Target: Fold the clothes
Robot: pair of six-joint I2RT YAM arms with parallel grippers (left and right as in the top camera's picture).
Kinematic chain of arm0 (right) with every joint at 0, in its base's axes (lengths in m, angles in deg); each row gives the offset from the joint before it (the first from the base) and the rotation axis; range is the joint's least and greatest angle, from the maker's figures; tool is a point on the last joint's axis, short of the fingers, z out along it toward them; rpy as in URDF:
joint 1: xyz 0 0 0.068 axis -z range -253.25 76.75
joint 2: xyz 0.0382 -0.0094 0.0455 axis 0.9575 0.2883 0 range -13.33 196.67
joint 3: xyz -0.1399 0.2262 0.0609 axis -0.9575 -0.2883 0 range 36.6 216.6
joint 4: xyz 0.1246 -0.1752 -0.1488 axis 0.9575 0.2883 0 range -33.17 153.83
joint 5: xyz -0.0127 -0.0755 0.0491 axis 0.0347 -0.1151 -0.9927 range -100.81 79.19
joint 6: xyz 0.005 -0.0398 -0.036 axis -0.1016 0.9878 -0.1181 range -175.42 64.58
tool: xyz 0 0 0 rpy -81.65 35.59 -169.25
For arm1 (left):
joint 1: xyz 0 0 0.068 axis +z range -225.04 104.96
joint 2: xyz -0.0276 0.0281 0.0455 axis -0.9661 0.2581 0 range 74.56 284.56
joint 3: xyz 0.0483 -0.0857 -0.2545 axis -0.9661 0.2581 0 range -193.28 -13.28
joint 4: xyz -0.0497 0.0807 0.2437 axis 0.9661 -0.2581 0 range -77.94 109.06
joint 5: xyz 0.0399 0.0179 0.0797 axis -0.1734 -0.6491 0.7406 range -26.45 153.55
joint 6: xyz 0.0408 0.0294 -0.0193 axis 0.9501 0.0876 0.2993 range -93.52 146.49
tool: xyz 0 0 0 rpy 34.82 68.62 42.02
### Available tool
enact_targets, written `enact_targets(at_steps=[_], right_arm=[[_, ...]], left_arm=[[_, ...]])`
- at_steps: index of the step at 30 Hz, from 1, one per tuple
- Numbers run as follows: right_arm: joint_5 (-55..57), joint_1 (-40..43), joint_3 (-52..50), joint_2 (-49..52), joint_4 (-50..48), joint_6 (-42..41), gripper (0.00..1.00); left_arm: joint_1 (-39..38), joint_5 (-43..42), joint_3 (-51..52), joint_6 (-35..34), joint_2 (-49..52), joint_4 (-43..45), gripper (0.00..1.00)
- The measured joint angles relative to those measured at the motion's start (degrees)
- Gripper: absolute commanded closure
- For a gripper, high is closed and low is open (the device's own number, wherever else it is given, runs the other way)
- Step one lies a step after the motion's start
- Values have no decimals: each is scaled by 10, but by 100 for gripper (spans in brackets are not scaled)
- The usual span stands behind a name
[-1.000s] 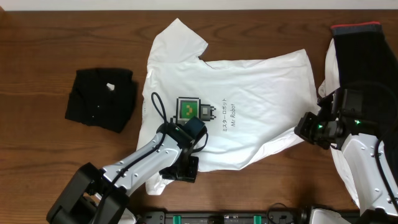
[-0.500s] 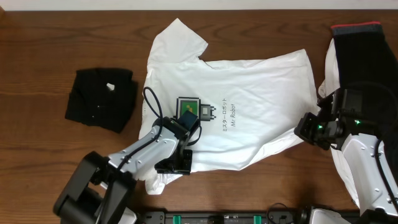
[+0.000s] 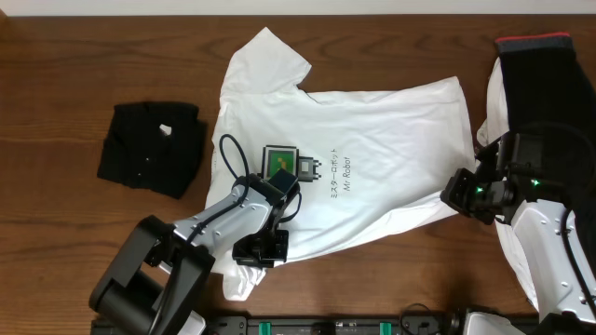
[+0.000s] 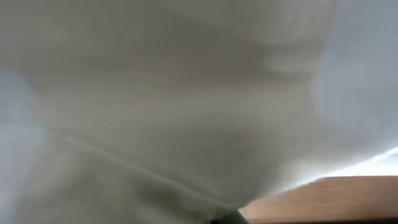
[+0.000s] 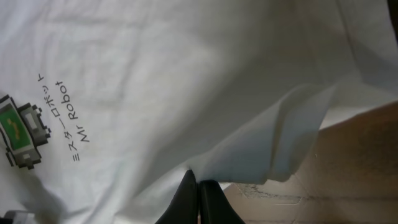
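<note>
The white T-shirt [image 3: 372,140] is spread out logo-up in the middle of the table [image 3: 56,74], with a folded black garment [image 3: 149,149] sitting off at the left of the frame. The left gripper [image 3: 258,251] is clamped tight on the shirt's lower-left edge near the bottom of the frame, though its wrist cam is just a blur of white cloth, so you can't make out the fingers themselves. The right gripper [image 5: 194,196] has its fingers squeezed together on the shirt's hem over on the right side, with the fabric draping away from the pinch.

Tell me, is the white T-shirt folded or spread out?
Mostly spread out: the white T-shirt lies open, sleeve and logo showing.
</note>
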Motion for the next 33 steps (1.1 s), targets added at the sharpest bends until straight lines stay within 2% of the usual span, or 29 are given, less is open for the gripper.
enact_targets(at_steps=[7,14,15,16,17,22,27,33], right_arm=[[0,0,0,0,0,0,99],[24,0,0,0,6,0,99],[30,0,0,0,8,0,99],[37,0,0,0,10,0,99],[40,0,0,0,10,0,99],[65,0,0,0,16,0,99],[112,0,0,0,27,0,99],[154,39,0,0,30,-11,99]], left_arm=[[0,-25,-38,-1,-24,-104,92],[0,-55,-82,-1,-69,-117,86],[0,-56,-83,-1,-70,-117,83],[0,-58,-83,0,-70,-117,69],[0,-60,-83,0,-70,-116,64],[0,-60,-83,-1,-70,-132,57],[0,-19,-83,-13,-70,-166,52],[0,8,-83,-19,-70,-152,44]])
